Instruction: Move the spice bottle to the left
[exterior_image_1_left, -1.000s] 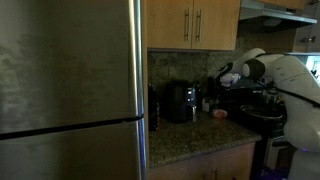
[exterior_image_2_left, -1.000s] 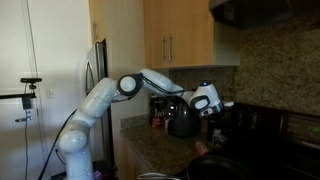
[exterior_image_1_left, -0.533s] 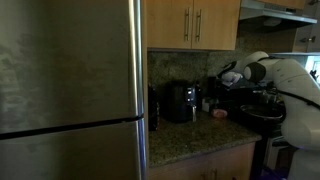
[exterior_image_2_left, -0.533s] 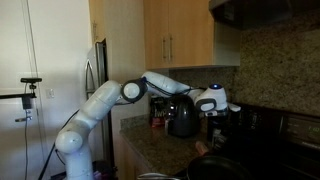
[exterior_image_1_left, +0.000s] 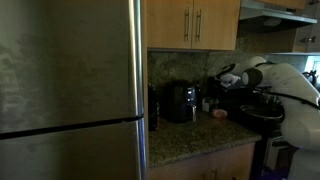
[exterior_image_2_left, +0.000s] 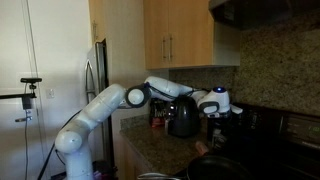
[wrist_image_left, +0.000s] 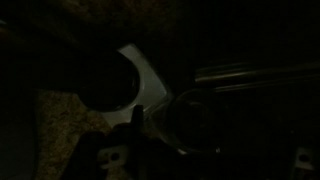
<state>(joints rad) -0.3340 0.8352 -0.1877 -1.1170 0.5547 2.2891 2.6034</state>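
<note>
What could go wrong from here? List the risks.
1. The gripper hangs close to the black appliance in a crowded corner; a sideways move may knock it.
2. The wrist view is nearly black, so I cannot pick out the bottle; a grasp could miss or tip it.
3. The arm reaches over the pan; lowering could hit it.
</note>
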